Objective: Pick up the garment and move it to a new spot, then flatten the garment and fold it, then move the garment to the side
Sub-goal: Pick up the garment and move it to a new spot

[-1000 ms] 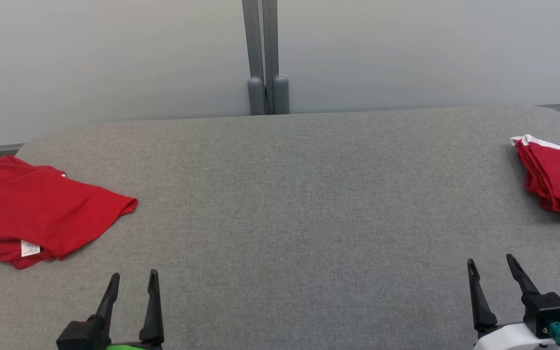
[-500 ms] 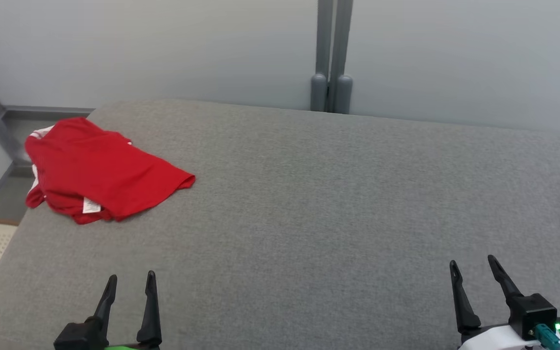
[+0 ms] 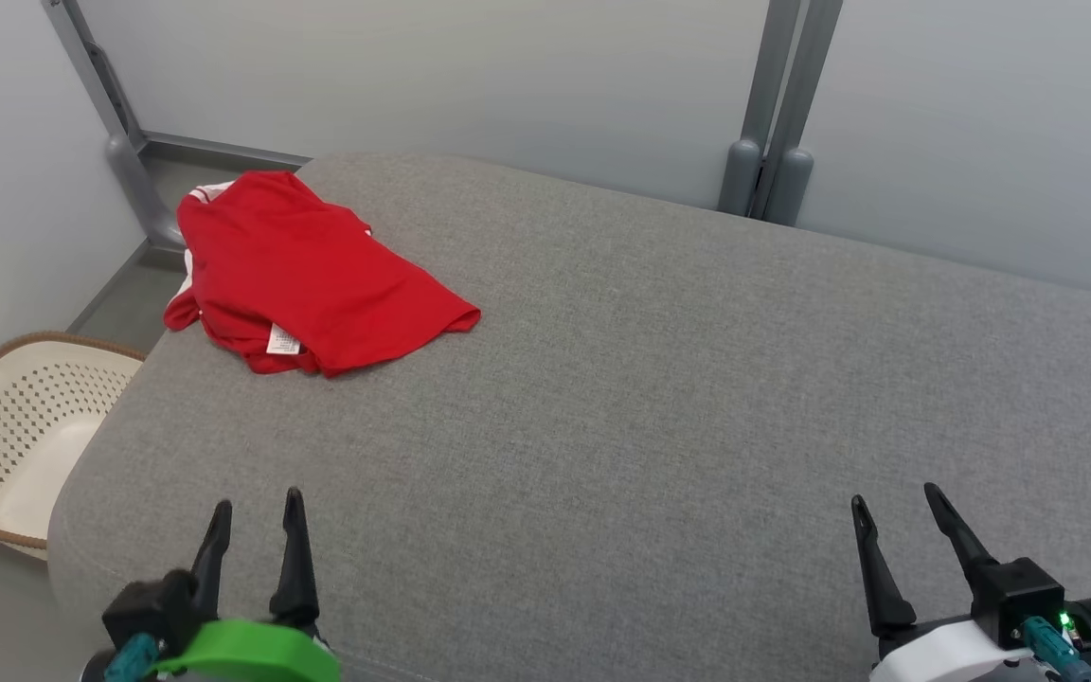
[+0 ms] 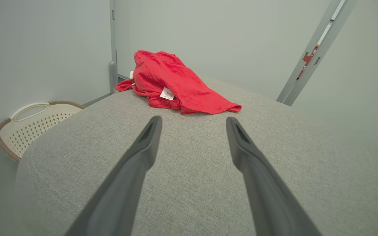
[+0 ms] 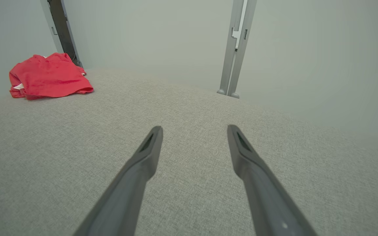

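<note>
Foreground in the head view belongs to the left hand (image 3: 257, 500) at the lower left and the right hand (image 3: 893, 494) at the lower right. Each has its two long dark fingers spread wide, pointing away over the grey fabric surface (image 3: 650, 379), and neither holds anything. The stretch of surface just beyond both hands is plain grey weave.

Farther off, toward the far left corner of the surface, lies the red garment (image 3: 309, 275), well apart from both hands. It sits in a loose, crumpled heap with white trim showing at its far edge, and a small white label (image 3: 283, 339) faces up near its closest hem.

Off the left edge of the surface, lower down on the floor, stands a cream perforated laundry basket (image 3: 34, 426) with a brown rim. Behind everything, a pair of grey posts (image 3: 773, 114) rises against the pale wall (image 3: 470, 85).
</note>
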Tool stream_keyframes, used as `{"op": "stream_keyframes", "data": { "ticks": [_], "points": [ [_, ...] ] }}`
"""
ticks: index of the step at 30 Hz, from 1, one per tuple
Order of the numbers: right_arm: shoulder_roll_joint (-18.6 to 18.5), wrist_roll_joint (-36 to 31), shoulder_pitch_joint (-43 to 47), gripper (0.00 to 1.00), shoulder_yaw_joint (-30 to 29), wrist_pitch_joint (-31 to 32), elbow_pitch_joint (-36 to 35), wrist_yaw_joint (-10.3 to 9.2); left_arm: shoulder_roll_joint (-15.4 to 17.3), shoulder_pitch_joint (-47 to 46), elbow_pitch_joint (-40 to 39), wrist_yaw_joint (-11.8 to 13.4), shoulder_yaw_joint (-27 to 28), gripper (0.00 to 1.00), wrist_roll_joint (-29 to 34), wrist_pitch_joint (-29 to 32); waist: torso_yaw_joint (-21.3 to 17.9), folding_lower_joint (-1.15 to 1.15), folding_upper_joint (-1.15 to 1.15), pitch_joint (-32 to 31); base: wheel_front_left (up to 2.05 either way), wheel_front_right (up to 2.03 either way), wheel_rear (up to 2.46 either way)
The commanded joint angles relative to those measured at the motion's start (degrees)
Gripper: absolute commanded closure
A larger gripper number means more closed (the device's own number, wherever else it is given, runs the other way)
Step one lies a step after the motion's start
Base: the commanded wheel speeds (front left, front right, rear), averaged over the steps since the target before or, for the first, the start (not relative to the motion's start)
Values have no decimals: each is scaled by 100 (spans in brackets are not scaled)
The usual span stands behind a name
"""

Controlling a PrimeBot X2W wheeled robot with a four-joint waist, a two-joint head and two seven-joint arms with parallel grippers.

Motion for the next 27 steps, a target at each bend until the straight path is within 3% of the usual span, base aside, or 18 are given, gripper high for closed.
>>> {"op": "stream_keyframes", "data": {
  "ticks": [1, 9, 14, 22, 26, 27],
  "points": [
    [-97, -39, -105, 0, -13, -15, -43, -11, 17, -437, 185, -5, -48, 0, -144, -1, -159, 0, 0, 427, 0, 0, 0],
    [-677, -51, -1066, 0, 86, -15, -246, -11, 23, -2802, 1577, -79, -249, 0, -595, 460, -661, 0, 0, 2341, 0, 0, 0],
    [-874, -34, -1517, 0, 90, -15, -321, -11, 228, -4102, 2672, 19, -180, 0, -618, 875, -948, 0, 0, 3234, 0, 0, 0],
    [-1012, 29, -1768, 0, 176, -15, -391, -11, 627, -5212, 4165, 307, 20, 0, -716, 1089, -1281, 0, 0, 3614, 0, 0, 0],
    [-1056, 78, -1753, 0, 144, -14, -376, -11, 717, -5386, 4712, 298, 54, 0, -762, 1057, -1328, 0, 0, 3513, 0, 0, 0],
    [-1055, 88, -1737, 0, 131, -14, -363, -11, 733, -5410, 4825, 288, 56, 23, -764, 1050, -1327, 0, 0, 3474, 0, 0, 0]
  ]
}}
